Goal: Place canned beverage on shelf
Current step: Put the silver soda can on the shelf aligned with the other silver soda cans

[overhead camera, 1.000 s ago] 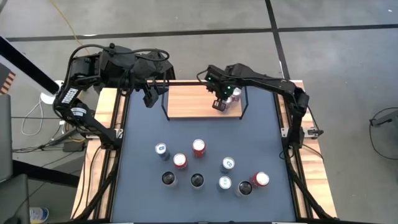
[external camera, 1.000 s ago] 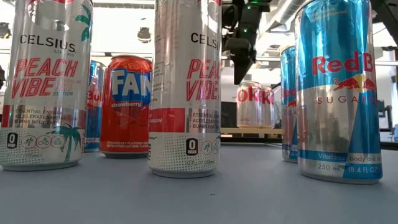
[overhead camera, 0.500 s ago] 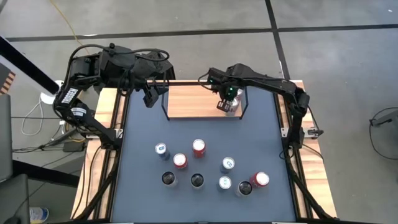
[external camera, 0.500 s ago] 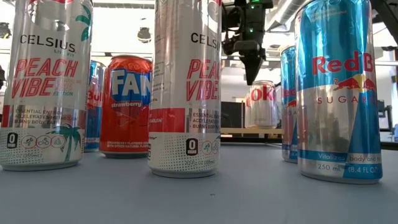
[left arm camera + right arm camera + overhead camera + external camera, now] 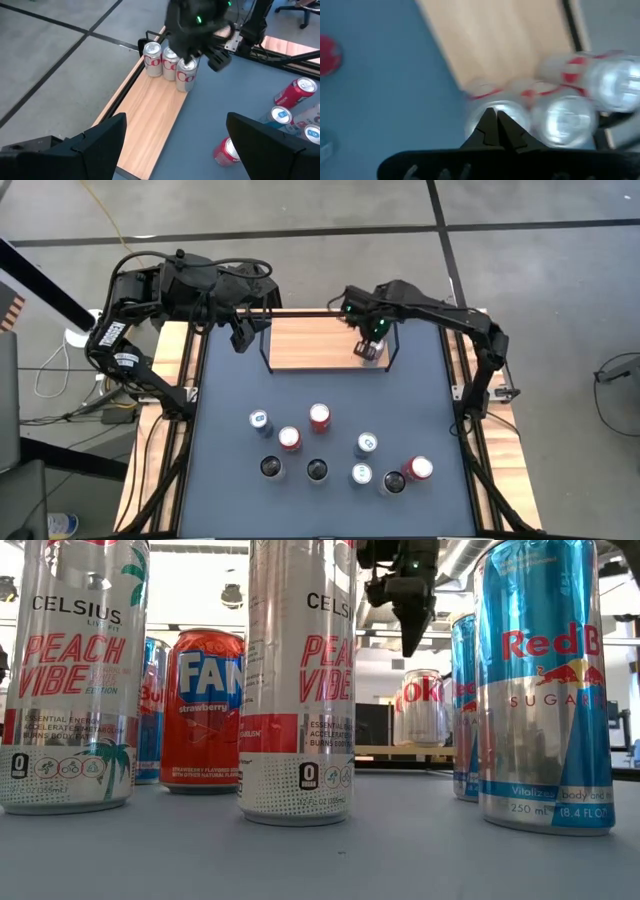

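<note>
Where cans (image 5: pixel 170 65) stand, light-wood shelf (image 5: pixel 310 343); black-wire ends

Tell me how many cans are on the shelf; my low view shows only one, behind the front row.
Observer: Three silver Coke cans stand clustered at one end of the shelf.
Operator: Is the right gripper holding one?
Observer: No. The right gripper is shut and empty, just above the front can.
Operator: And the left?
Observer: The left gripper waits open beside the shelf's other end.
</note>
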